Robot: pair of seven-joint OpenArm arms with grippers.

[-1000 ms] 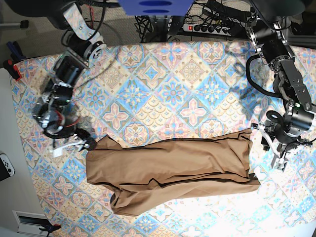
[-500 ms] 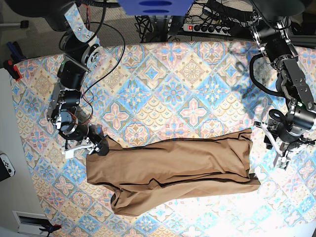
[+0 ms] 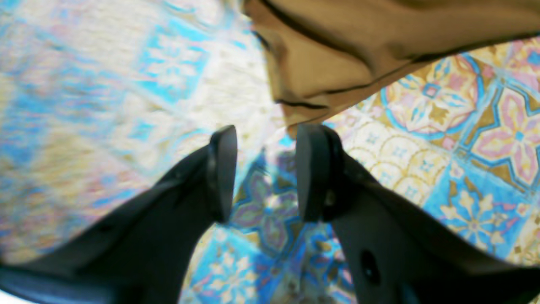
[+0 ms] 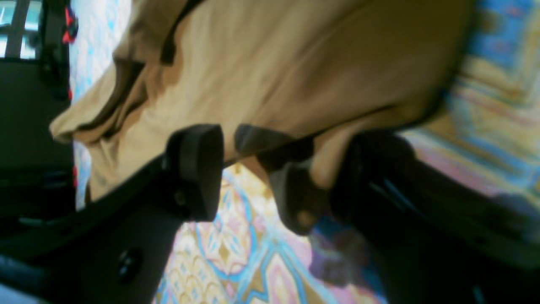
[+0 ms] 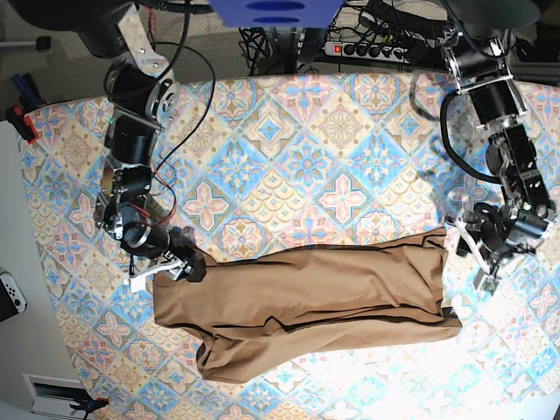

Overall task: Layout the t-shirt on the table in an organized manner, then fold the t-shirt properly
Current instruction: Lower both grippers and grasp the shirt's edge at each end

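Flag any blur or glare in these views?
Left wrist: table smeared on the left, t-shirt soft. Right wrist: soft throughout, right gripper fingers dark. Base: sharp, glare washes out the table's near-right corner.

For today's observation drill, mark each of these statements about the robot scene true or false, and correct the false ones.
1. The t-shirt is spread flat with both sleeves out. False: it lies bunched in a long creased band.
2. The left gripper has open jaws with patterned table showing between them. True.
3. The left gripper is lifting the shirt clear of the table. False: it sits just short of a shirt corner.
4. The right gripper is at a shirt edge. True.
5. A second garment lies on the table. False: only the tan shirt.
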